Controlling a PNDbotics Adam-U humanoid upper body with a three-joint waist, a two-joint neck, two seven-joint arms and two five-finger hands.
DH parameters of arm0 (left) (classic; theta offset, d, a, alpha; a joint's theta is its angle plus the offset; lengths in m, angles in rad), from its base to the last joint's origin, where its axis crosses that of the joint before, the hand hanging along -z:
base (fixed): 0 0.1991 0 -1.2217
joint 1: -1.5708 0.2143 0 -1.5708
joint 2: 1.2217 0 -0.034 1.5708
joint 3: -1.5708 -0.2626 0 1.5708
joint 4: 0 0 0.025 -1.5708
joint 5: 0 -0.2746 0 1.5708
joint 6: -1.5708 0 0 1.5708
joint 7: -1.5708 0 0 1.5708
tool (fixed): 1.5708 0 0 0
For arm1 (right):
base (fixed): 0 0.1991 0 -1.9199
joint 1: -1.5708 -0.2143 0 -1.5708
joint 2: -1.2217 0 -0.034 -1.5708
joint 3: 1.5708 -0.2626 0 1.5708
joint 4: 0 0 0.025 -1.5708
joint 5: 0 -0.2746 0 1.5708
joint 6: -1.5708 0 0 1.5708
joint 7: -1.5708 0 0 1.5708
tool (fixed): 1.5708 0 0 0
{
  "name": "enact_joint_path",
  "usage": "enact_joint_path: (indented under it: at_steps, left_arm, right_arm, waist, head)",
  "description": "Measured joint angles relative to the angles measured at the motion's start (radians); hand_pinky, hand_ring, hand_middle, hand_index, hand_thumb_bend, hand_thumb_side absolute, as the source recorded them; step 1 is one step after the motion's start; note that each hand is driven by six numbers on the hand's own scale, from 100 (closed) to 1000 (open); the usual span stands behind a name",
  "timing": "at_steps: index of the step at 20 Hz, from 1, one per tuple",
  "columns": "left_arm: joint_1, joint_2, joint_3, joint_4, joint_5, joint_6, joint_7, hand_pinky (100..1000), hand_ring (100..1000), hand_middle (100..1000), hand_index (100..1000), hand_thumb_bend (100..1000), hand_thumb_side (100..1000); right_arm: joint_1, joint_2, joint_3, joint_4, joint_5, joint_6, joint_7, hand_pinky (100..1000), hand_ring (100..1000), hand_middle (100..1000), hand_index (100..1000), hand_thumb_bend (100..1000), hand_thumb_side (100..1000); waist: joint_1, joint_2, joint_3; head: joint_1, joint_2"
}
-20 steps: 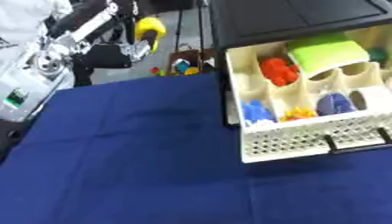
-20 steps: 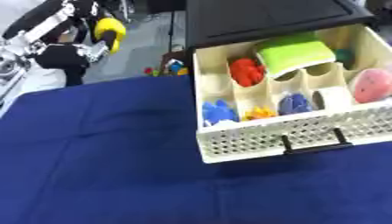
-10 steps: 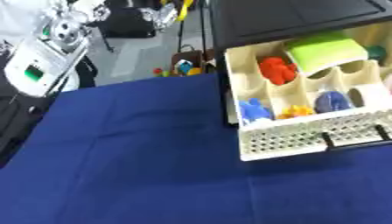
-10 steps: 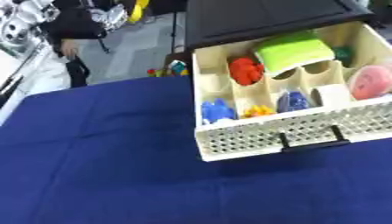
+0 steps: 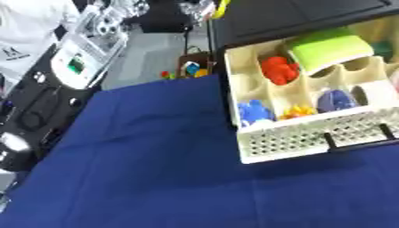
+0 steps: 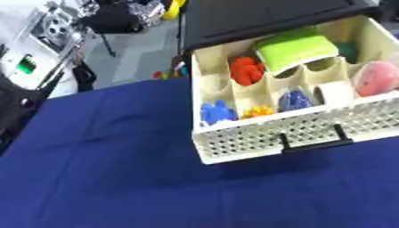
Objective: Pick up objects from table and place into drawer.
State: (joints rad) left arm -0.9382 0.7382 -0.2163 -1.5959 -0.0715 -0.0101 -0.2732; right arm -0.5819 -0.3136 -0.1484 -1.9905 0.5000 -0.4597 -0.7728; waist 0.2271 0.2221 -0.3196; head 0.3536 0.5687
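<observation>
An open cream drawer (image 6: 265, 139) juts from a black cabinet (image 6: 257, 15) at the right. Its compartments hold a red object (image 6: 247, 70), a green block (image 6: 296, 46), a pink ball (image 6: 376, 78), a blue toy (image 6: 218, 111), an orange piece (image 6: 257, 111), a violet-blue piece (image 6: 295, 100) and a white roll (image 6: 335, 92). My left hand (image 6: 144, 9) is raised at the top edge, left of the cabinet, curled on a yellow object (image 6: 174, 6). The blue tablecloth (image 5: 156, 169) carries nothing that I can see. My right hand does not show.
My silver and white left arm (image 5: 86, 49) runs along the upper left. Black equipment (image 5: 35, 120) borders the table's left side. Small coloured toys (image 5: 187, 71) lie on the grey floor behind the table's far edge.
My left hand has risen with the yellow object and moved right, toward the cabinet's top. The camera has also shifted, so the drawer sits differently in the picture.
</observation>
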Motion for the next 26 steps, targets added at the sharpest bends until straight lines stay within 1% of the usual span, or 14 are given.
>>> enact_joint_path:
  at_steps: [3, 8, 12, 16, 17, 18, 19, 20, 21, 22, 23, 24, 25, 26]
  left_arm:
    - [-0.020, -0.021, -0.009, 0.032, 0.032, 0.000, 0.000, 194, 401, 492, 590, 100, 523]
    - [-0.032, -0.058, -0.031, 0.106, 0.089, 0.000, 0.003, 198, 403, 496, 594, 100, 518]
    - [-0.036, -0.072, -0.053, 0.158, 0.133, 0.003, -0.030, 209, 410, 506, 604, 100, 522]
    - [-0.059, -0.089, -0.064, 0.195, 0.117, -0.007, -0.055, 234, 430, 524, 626, 114, 524]
    - [-0.063, -0.093, -0.065, 0.204, 0.108, -0.011, -0.058, 262, 448, 537, 646, 184, 528]
    - [-0.067, -0.097, -0.065, 0.214, 0.098, -0.016, -0.061, 262, 448, 537, 646, 184, 528]
    - [-0.069, -0.101, -0.065, 0.221, 0.087, -0.023, -0.066, 343, 489, 550, 680, 415, 574]
    - [-0.071, -0.104, -0.065, 0.226, 0.078, -0.031, -0.073, 374, 508, 556, 691, 495, 598]
    - [-0.071, -0.105, -0.065, 0.228, 0.069, -0.041, -0.083, 427, 549, 593, 728, 629, 643]
    - [-0.071, -0.105, -0.065, 0.230, 0.063, -0.052, -0.096, 452, 570, 610, 749, 685, 662]
    - [-0.070, -0.104, -0.064, 0.231, 0.061, -0.064, -0.114, 494, 610, 646, 789, 769, 702]
    - [-0.070, -0.103, -0.063, 0.231, 0.062, -0.075, -0.138, 503, 623, 659, 797, 799, 722]
    - [-0.070, -0.101, -0.061, 0.232, 0.066, -0.085, -0.165, 521, 666, 707, 826, 851, 743]
    - [-0.070, -0.097, -0.057, 0.234, 0.073, -0.093, -0.192, 526, 678, 718, 836, 868, 749]
  right_arm:
    - [-0.011, 0.000, 0.001, 0.000, -0.003, -0.002, 0.002, 635, 694, 623, 748, 100, 1000]
    - [-0.031, 0.000, 0.001, 0.000, -0.012, -0.003, 0.003, 636, 696, 622, 749, 100, 1000]
    - [-0.037, 0.001, 0.001, 0.000, -0.026, -0.003, 0.003, 638, 698, 621, 750, 100, 1000]
    - [-0.043, 0.005, 0.002, 0.000, -0.036, -0.004, 0.004, 639, 698, 620, 750, 100, 1000]
    - [-0.043, 0.008, 0.002, 0.000, -0.037, -0.004, 0.004, 639, 698, 620, 750, 100, 1000]
    - [-0.043, 0.010, 0.003, 0.000, -0.038, -0.005, 0.005, 639, 698, 620, 750, 100, 1000]
    - [-0.043, 0.010, 0.004, 0.000, -0.040, -0.005, 0.005, 639, 698, 620, 750, 100, 1000]
    - [-0.043, 0.011, 0.004, 0.000, -0.041, -0.005, 0.005, 639, 698, 620, 750, 100, 1000]
    - [-0.044, 0.011, 0.005, 0.000, -0.041, -0.005, 0.005, 640, 699, 619, 750, 100, 1000]
    - [-0.044, 0.011, 0.006, 0.000, -0.042, -0.005, 0.005, 640, 699, 619, 750, 100, 1000]
    - [-0.044, 0.011, 0.006, 0.000, -0.043, -0.005, 0.005, 640, 699, 619, 751, 100, 1000]
    - [-0.044, 0.011, 0.006, 0.000, -0.043, -0.005, 0.005, 640, 699, 619, 751, 100, 1000]
    - [-0.044, 0.011, 0.006, 0.000, -0.044, -0.005, 0.005, 640, 699, 619, 751, 100, 1000]
    - [-0.044, 0.011, 0.006, 0.000, -0.044, -0.005, 0.005, 640, 699, 618, 751, 100, 1000]
  waist:
    - [0.008, 0.003, -0.021]
    - [0.010, 0.012, -0.048]
    - [0.010, 0.019, -0.056]
    - [0.010, 0.022, -0.059]
    - [0.010, 0.022, -0.060]
    - [0.010, 0.022, -0.061]
    - [0.010, 0.022, -0.062]
    - [0.010, 0.022, -0.062]
    - [0.010, 0.022, -0.062]
    - [0.010, 0.022, -0.062]
    - [0.010, 0.023, -0.062]
    - [0.010, 0.024, -0.061]
    - [0.010, 0.024, -0.061]
    - [0.010, 0.024, -0.060]
  head:
    - [0.011, -0.002]
    - [0.034, -0.008]
    - [0.034, -0.008]
    - [0.038, -0.009]
    - [0.039, -0.009]
    - [0.041, -0.009]
    - [0.042, -0.010]
    - [0.042, -0.012]
    - [0.042, -0.013]
    - [0.042, -0.016]
    - [0.039, -0.016]
    - [0.037, -0.016]
    - [0.036, -0.016]
    - [0.033, -0.016]
